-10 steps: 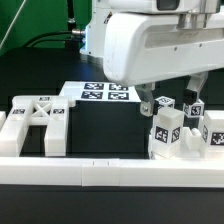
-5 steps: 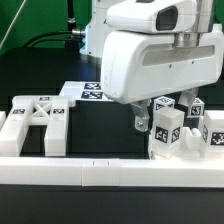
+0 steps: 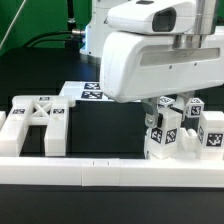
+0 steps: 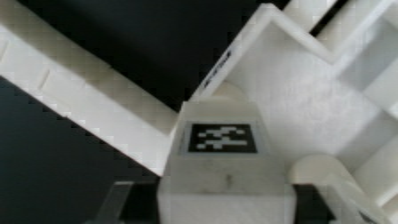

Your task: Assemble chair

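Black matte surface (image 3: 100, 130) fills the exterior view, edged along the front by a long low white border rail (image 3: 110, 172), with a green backdrop and a thin cable (image 3: 45, 38) arcing behind. The marker board (image 3: 95, 92) lies flat on the surface, partly hidden by the white arm (image 3: 150, 50). On the exterior view's left the X-braced panel (image 3: 38, 112) rests just behind the rail. On the exterior view's right stands a blocky white leg (image 3: 165, 135), with a second leg (image 3: 211, 130) close beside it at the picture's edge. The gripper (image 3: 168, 112) straddles the first leg, one dark finger (image 3: 149, 119) at its side. It is closing on the leg, not merely set around it. A second ago the fingers hung higher, about level with the leg's top. The arm has since dropped, so its housing now covers more of the marker board, while the X-braced panel has not moved. The markings in this view are black-and-white square tags on the panel, the legs and the board, none forming readable letters. The wrist view, blurred, looks down on the leg's white top between the gripper's dark parts. It shows one square tag (image 4: 222, 137), other white pieces crossing the black surface beyond, and the gripper's dark pads touching the leg on both sides.
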Robot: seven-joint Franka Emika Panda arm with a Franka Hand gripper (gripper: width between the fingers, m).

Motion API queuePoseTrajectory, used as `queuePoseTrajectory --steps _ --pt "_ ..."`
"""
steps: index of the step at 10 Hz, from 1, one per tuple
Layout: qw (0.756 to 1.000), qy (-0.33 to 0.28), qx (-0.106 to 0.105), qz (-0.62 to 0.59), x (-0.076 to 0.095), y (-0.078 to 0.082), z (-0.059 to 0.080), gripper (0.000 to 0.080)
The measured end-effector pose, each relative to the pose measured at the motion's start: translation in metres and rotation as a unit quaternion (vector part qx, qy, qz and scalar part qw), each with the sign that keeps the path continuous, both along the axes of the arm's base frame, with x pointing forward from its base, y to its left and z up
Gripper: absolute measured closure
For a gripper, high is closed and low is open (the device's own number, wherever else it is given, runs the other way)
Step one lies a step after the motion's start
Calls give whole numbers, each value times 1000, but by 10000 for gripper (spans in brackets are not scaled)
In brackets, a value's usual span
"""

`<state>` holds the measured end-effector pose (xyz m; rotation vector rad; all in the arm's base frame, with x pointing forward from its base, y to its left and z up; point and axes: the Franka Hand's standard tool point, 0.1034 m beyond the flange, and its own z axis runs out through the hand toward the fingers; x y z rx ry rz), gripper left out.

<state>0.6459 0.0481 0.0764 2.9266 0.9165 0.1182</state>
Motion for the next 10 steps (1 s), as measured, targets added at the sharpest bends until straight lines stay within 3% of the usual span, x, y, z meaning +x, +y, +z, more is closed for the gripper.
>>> queuePoseTrajectory --steps 2,5,8,10 --pt "1000 -1 3 -25 0 0 0 504" --pt "984 -8 18 -179 -1 0 -1 505" --pt "924 -14 42 -380 -1 0 -2 506" --pt "894 -16 49 -445 -1 0 -2 506"
